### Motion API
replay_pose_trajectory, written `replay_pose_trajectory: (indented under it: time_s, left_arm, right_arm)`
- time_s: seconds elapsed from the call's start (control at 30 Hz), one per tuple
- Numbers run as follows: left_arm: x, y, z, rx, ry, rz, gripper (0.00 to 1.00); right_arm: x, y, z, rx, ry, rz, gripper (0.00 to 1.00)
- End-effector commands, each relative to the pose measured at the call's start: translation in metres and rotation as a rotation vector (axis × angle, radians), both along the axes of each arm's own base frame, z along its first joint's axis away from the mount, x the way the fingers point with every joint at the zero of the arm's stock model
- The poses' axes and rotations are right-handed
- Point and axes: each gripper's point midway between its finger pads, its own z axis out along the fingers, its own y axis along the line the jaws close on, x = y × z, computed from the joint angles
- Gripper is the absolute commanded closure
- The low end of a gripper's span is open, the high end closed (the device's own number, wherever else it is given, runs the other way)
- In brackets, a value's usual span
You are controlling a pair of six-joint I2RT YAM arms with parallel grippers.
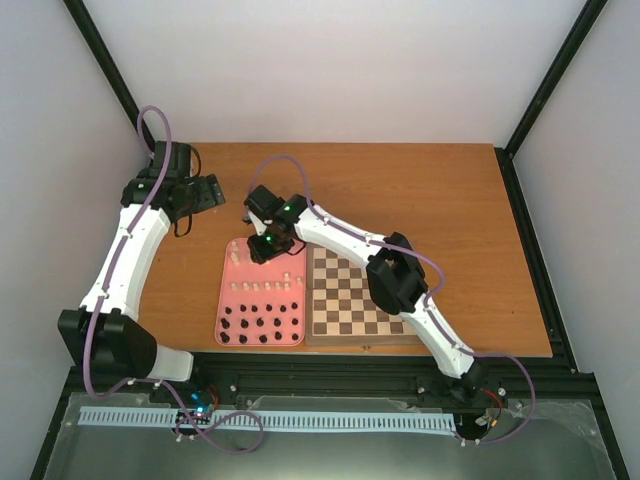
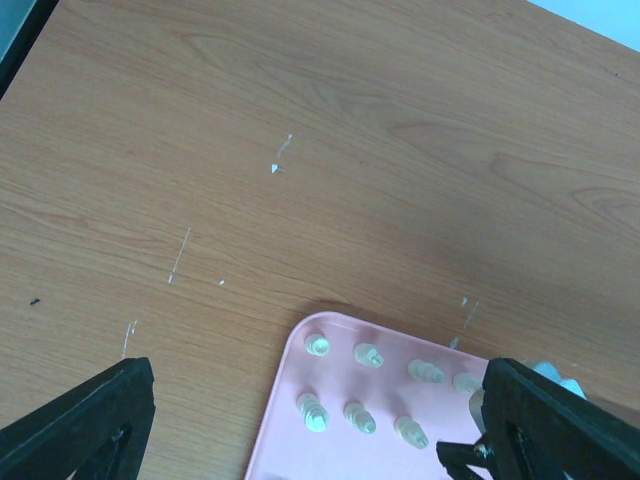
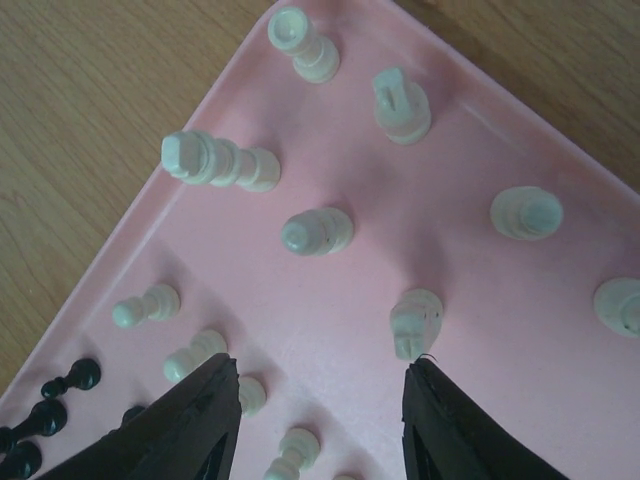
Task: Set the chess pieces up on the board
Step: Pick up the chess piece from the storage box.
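Note:
The chess pieces, cream-white (image 1: 266, 287), stand on the far half of a pink tray (image 1: 226, 300). The board (image 1: 350, 295) lies right of the tray with its squares bare. My right gripper (image 1: 262, 248) hovers open over the tray's far end. In the right wrist view its jaws (image 3: 320, 400) are spread over bare pink, with a white knight (image 3: 416, 322) just ahead of the right fingertip (image 3: 440, 410) and pawns (image 3: 190, 355) by the left one. My left gripper (image 1: 208, 190) is open and empty over the table, just off the tray's far-left corner; its wrist view (image 2: 320, 430) shows several white pieces (image 2: 318, 345).
Black pieces (image 1: 260, 326) fill the tray's near half and show at the right wrist view's lower left (image 3: 62, 384). The wooden table (image 1: 420, 190) stretches behind the board. A black frame rail (image 1: 350, 375) runs along the near edge.

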Motion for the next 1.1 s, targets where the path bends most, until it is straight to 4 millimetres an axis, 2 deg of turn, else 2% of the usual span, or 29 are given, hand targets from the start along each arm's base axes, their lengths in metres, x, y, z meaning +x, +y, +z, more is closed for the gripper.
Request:
replay_pose_trajectory:
  time_s: [0.0, 0.17, 0.53, 0.77, 1.07]
  left_arm:
    - [-0.004, 0.001, 0.01, 0.004, -0.037, -0.013, 0.08]
    - [-0.004, 0.001, 0.008, 0.001, -0.035, -0.016, 0.08]
    - [-0.004, 0.0, 0.004, 0.0, -0.027, -0.02, 0.08]
    - [-0.003, 0.0, 0.001, 0.0, -0.019, -0.018, 0.08]
    - [-0.002, 0.0, -0.001, 0.001, -0.014, -0.021, 0.08]
  right_arm:
    - [0.006, 0.001, -0.007, -0.032, -0.011, -0.027, 0.54]
    - [0.015, -0.007, -0.013, -0.081, -0.058, -0.058, 0.54]
    - [0.016, -0.007, -0.032, -0.114, -0.045, -0.044, 0.57]
    - [0.025, -0.01, -0.033, -0.136, -0.094, -0.052, 0.58]
    - [0.026, -0.007, -0.039, -0.134, -0.093, -0.039, 0.61]
